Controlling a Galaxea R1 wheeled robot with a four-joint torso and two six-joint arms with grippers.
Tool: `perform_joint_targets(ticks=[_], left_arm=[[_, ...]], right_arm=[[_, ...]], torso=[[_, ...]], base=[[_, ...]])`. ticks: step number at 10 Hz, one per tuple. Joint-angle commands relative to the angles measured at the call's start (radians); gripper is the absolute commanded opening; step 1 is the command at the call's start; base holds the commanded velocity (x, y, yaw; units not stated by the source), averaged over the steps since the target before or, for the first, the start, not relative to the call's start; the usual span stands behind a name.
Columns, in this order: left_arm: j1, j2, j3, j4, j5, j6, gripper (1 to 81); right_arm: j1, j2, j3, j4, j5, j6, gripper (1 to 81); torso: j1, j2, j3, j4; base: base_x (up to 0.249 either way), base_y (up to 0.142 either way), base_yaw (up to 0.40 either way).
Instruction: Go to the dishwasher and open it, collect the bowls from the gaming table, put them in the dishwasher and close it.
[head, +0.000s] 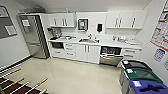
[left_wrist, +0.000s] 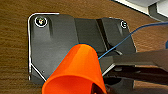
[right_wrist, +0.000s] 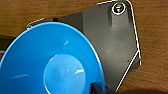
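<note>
In the head view a kitchenette fills the far wall. The dishwasher (head: 110, 57) sits under the counter (head: 113, 43), right of the white cabinet doors (head: 88, 53) below the sink (head: 88, 40), and its steel door hangs tipped open with the dark racks showing above it. A steel refrigerator (head: 33, 35) stands at the left end of the counter. Three lidded bins, black (head: 136, 65), green (head: 143, 75) and blue (head: 150, 87), line the right wall. Rods with wooden handles of the foosball table (head: 17, 83) show at the lower left corner.

The right wrist view has a bright blue bowl (right_wrist: 53, 60) close against the camera, seen from its open side, over a wood-grain surface (right_wrist: 155, 32); a dark part of the right gripper (right_wrist: 96, 88) touches its rim, but I cannot tell whether the fingers pinch it.

In the left wrist view, an orange cup-like shape (left_wrist: 75, 72) is close to the camera, over the robot's dark plate; the left gripper's state cannot be told.
</note>
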Motion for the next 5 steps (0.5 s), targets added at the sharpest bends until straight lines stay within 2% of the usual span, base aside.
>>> perform_joint_targets(ticks=[1,3,5], left_arm=[[-0.037,-0.013,0.002,0.002,0.034,-0.003,1.0],[-0.037,-0.014,0.002,0.002,0.034,-0.005,1.0],[-0.037,-0.013,0.002,0.001,0.034,-0.005,1.0]], right_arm=[[0.038,0.031,0.031,-0.030,0.005,-0.010,1.0],[0.038,0.030,0.031,-0.030,0.005,-0.010,1.0],[0.037,0.028,0.031,-0.030,0.005,-0.010,1.0]], torso=[[0.000,0.000,0.000,0.000],[0.000,0.000,0.000,0.000],[0.000,0.000,0.000,0.000]], base=[[0.167,0.000,0.000],[0.167,0.000,0.000],[0.167,-0.065,0.000]])
